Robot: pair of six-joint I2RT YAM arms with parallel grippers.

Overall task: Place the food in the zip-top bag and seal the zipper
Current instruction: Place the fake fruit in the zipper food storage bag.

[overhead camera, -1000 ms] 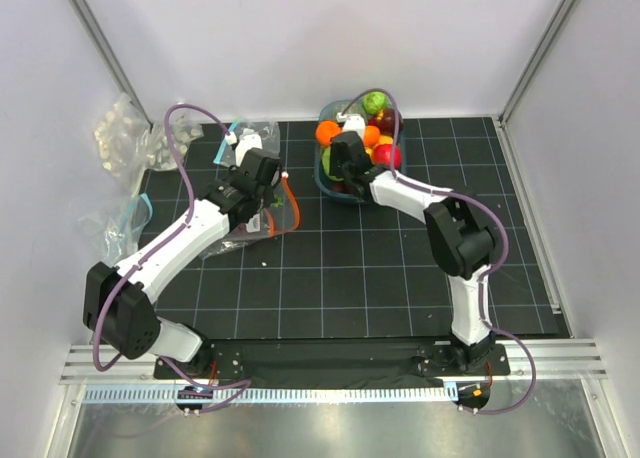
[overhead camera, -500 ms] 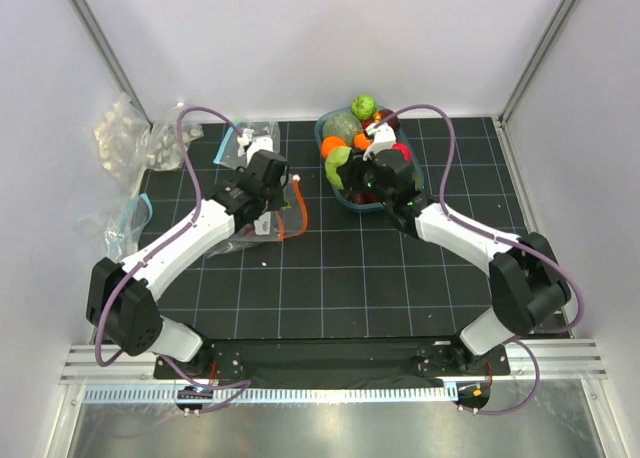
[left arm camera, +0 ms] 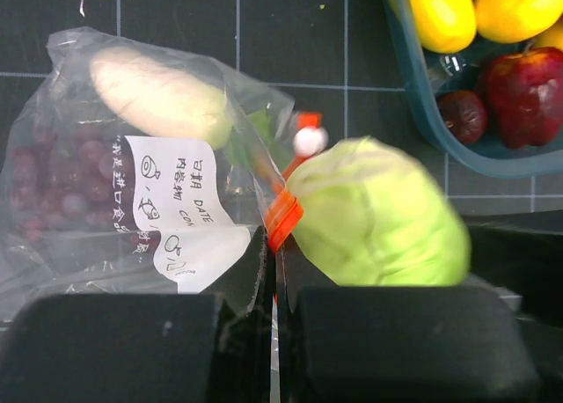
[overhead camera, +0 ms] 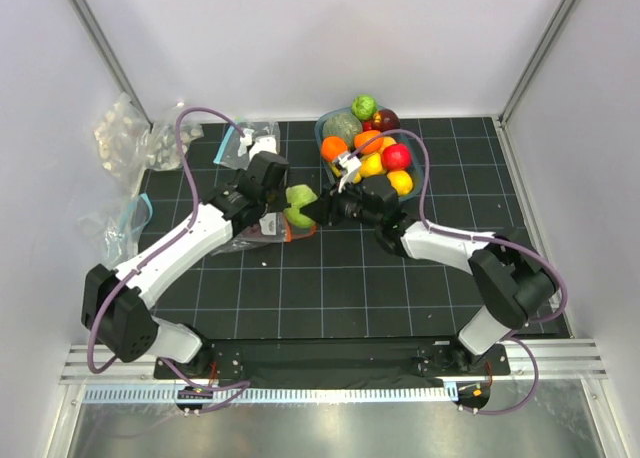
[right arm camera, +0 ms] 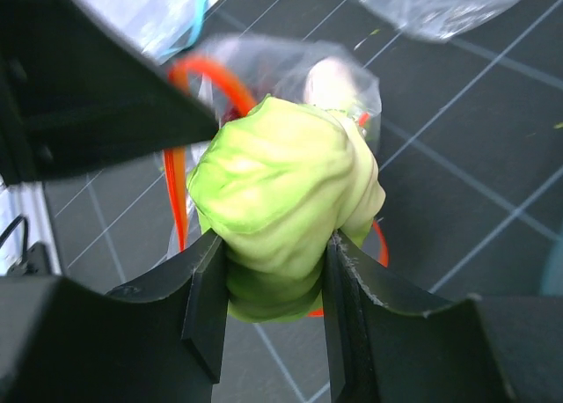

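Half a second back the right arm was still over the fruit bin; it has since swung left, and the right claw [overhead camera: 306, 210] now holds the green cabbage [right arm camera: 281, 201] right at the mouth of the zip-top bag [left arm camera: 132, 183]. Its two fingers squeeze the cabbage from both sides, with the leafy head bulging out ahead of them. The left claw [left arm camera: 274, 319] has barely moved and is pinched nearly closed on the bag's edge beside the orange-red zipper [left arm camera: 283, 216]. The cabbage sits just beside that strip, touching or almost touching it, and is not inside the pouch. Inside the bag lie the white oblong vegetable [left arm camera: 158, 95] and the purple grapes [left arm camera: 53, 187], behind a white label with writing. The teal bin [left arm camera: 413, 77] stands just right of the two claws, holding a red apple [overhead camera: 397, 156], lemons [overhead camera: 400, 182] and an orange [overhead camera: 333, 147]. Everything rests on a black gridded tabletop [overhead camera: 400, 278] enclosed by white walls [overhead camera: 300, 38]. More clear bags [overhead camera: 125, 133] lie crumpled at the far left, off the mat's edge.
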